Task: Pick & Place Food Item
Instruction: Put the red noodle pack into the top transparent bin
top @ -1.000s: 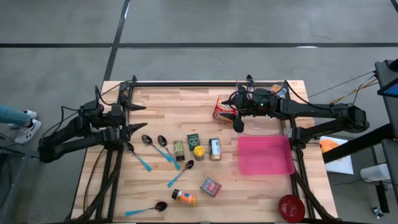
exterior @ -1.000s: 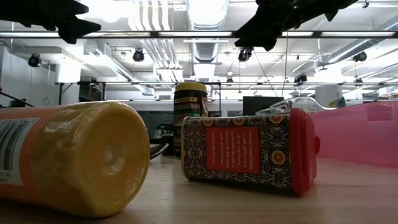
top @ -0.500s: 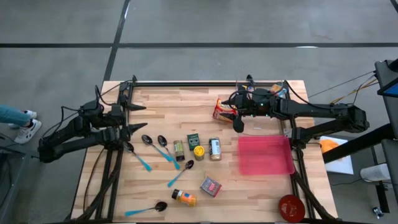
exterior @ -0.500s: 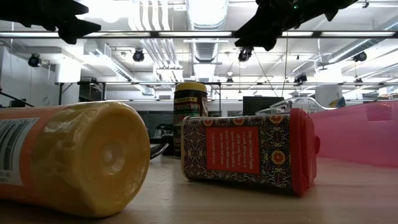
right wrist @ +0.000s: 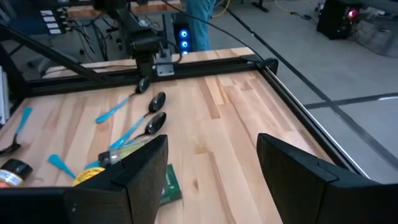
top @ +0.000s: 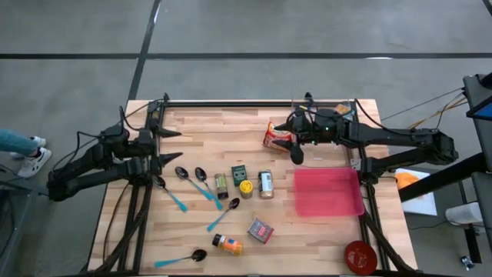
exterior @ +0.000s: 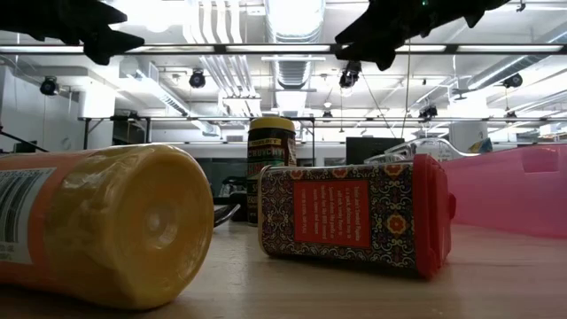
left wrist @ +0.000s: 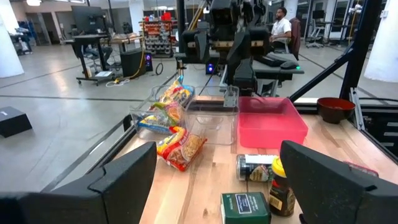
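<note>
Step in hand: by the look of it, the right arm is raised above the far part of the desk (top: 200, 131), beside the snack packets (top: 277, 135), with nothing picked yet.
Right claw (top: 295, 151): its fingers (right wrist: 140, 171) stand apart with nothing held between them; it carries nothing.
Left claw (top: 166, 146): spread wide and empty, waiting high at the left edge of the desk.
Food item: the task names none; the snack packets are the nearest candidate, just beside the right claw, next to a clear container (left wrist: 211, 118).
Likely target: the pink tray (top: 329, 192) on the right side of the desk, with nothing in it.
Other food: the green box (top: 239, 171), jars (top: 265, 184), patterned tin (top: 260, 230) and orange bottle (top: 227, 245) lie nearer the middle; blue-handled spoons (top: 196, 185) are scattered to their left.
How to do it well: centre the fingers over one packet only, come down straight, and close on the bulk of the bag, not a loose corner.
Care: a soft packet may sag or slip, so lift it well clear of the clear container before swinging toward the tray.
</note>
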